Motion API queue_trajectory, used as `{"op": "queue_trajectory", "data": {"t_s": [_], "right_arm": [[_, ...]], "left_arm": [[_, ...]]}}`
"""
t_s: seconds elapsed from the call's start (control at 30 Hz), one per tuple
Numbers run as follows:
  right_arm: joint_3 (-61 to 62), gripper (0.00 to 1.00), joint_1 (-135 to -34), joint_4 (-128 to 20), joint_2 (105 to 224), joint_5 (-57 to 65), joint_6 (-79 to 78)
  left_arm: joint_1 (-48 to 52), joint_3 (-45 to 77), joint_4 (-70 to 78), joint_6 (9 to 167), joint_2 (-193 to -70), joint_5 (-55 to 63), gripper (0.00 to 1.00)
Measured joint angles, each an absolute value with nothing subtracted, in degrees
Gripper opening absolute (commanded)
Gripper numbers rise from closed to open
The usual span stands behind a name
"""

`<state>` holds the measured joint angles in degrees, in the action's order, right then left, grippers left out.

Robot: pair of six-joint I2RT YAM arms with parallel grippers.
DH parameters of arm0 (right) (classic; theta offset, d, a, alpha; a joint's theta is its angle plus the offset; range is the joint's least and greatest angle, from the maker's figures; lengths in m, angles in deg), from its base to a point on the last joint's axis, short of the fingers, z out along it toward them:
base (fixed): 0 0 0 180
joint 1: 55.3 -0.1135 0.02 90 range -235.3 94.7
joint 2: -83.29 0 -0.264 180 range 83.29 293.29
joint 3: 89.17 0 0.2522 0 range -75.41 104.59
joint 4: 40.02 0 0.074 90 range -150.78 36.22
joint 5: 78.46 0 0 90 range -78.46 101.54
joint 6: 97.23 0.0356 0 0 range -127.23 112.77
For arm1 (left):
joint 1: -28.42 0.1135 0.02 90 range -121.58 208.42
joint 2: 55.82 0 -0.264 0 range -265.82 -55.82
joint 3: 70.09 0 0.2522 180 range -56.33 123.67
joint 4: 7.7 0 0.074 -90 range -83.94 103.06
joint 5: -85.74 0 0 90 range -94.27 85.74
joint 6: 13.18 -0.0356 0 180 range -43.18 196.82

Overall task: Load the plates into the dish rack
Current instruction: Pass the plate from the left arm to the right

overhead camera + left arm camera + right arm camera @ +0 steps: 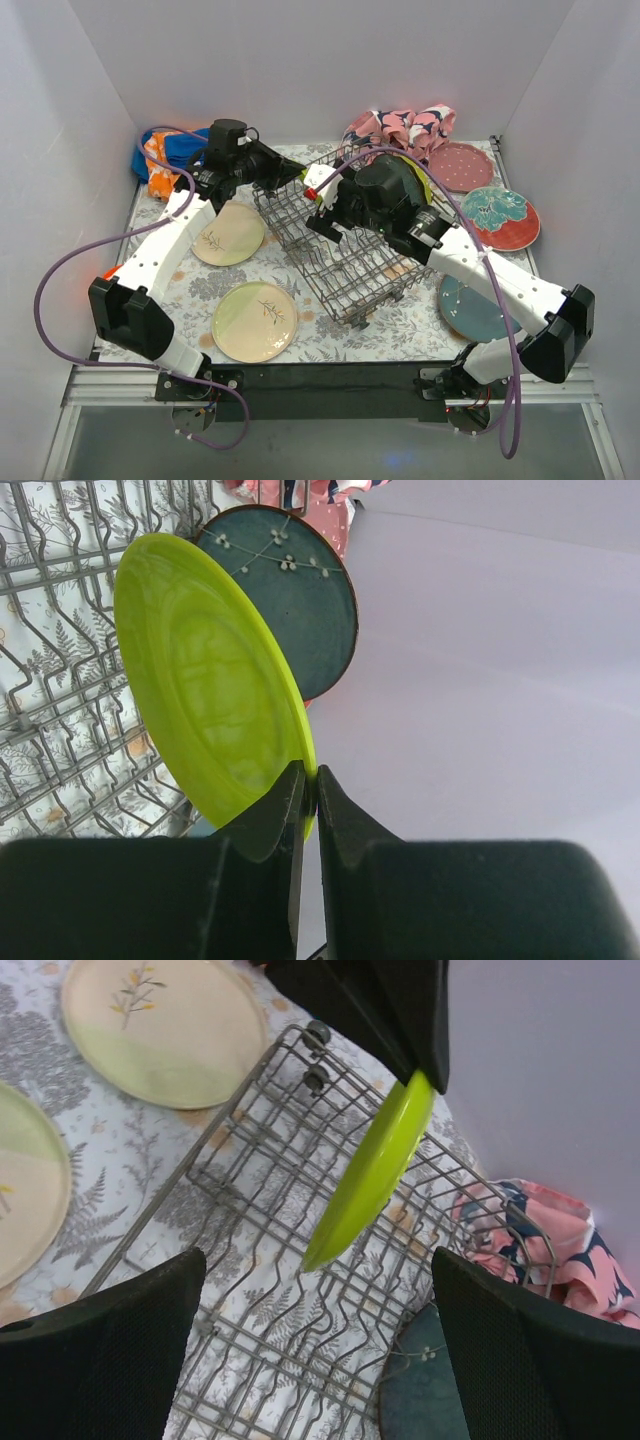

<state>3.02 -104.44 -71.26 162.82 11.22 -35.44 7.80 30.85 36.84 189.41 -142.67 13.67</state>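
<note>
no readable text, labels, brand names, numbers or signs on anything in any view

The lime green plate [210,700] looks glossy, the dish rack [335,270] grey metal wire, the fingers [345,825] matt black.

Back wall [320,60]: a plain white panel, it stood flat behind the table.
Left wall [50,150]: white, and it angled in toward the back corner.
Right wall [590,120]: white as well, it closed off the other side.
Table [340,335]: it wore a grey-and-white leafy print with small orange flecks.
Front edge [330,378]: a black strip ran across, with a silver metal rail [110,385] beside it.
Floor [330,445]: dull grey-blue, too blurred to read.
Light: soft and even, shadows were faint.
</note>
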Motion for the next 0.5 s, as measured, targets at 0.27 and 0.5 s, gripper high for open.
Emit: {"op": "queue_trajectory", "data": {"t_s": [0.27, 0.5], "right_arm": [[-3.7, 0.87, -105.6, -58.8, 163.4, 26.0, -33.5], [-4.1, 0.54, -106.7, -51.1, 167.9, 31.7, -32.5]], "left_arm": [[6.1, 31.7, 36.8, 190.6, -143.3, 11.5, 0.0], [5.4, 31.7, 36.4, 190.9, -143.3, 10.8, 0.0]]}}
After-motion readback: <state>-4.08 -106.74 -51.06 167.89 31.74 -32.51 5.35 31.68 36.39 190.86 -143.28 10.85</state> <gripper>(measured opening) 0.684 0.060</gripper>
